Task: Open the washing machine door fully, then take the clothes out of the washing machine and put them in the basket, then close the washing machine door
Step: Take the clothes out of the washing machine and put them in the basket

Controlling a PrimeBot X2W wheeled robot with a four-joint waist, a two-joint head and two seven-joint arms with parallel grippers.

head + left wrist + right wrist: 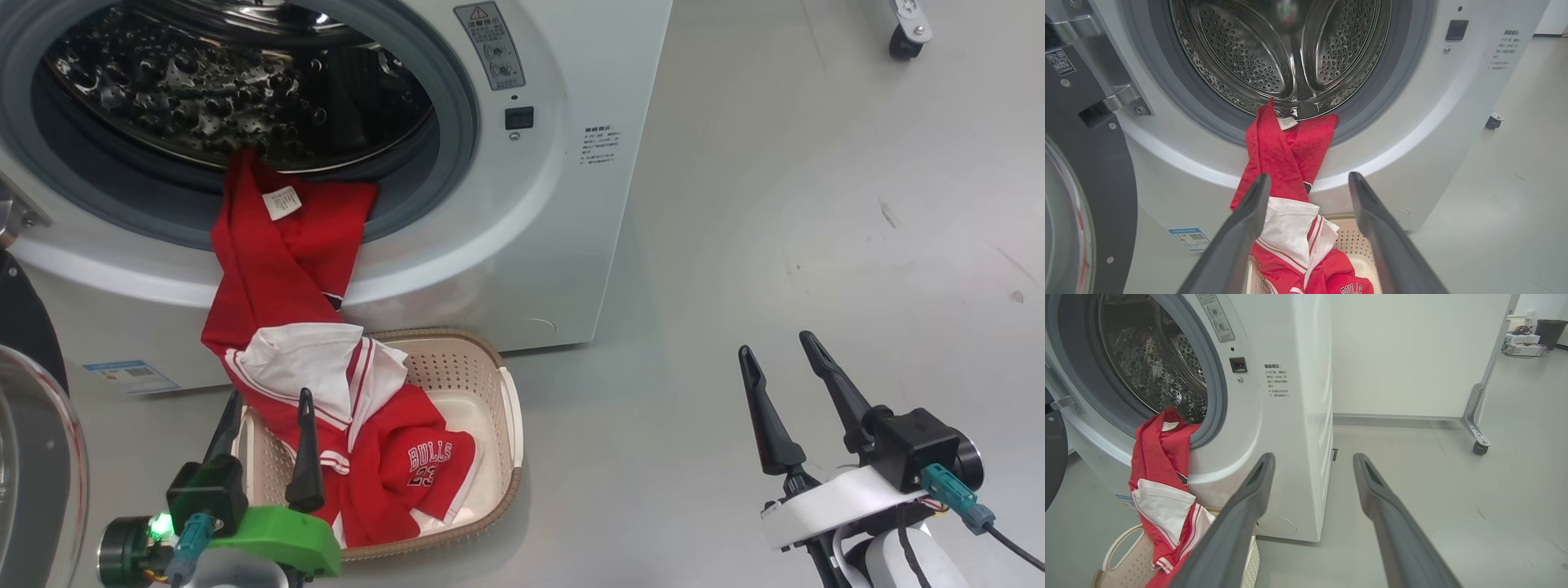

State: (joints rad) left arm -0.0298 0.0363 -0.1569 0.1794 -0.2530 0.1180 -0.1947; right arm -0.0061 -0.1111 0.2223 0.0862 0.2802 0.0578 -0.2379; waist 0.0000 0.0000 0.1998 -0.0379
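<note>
The washing machine (522, 245) stands open, and its steel drum (204, 90) looks bare inside. The washing machine door (28, 327) is swung out at the far left, black rim and glass bowl showing. Red clothes (277, 261) hang from the opening's lip down into the basket (482, 384) on the floor; a jersey with white trim and lettering lies inside. My left gripper (269, 400) is open just above the basket's near left side, holding nothing. In the left wrist view, its fingers (1249, 212) frame the draped clothes (1282, 163). My right gripper (775, 343) is open over bare floor, right of the machine.
A wheeled white partition with a caster (1478, 445) stands behind and to the right of the machine. A dark bin (1549, 330) and some boxes sit far off at the back right. Grey floor (816, 204) stretches right of the machine.
</note>
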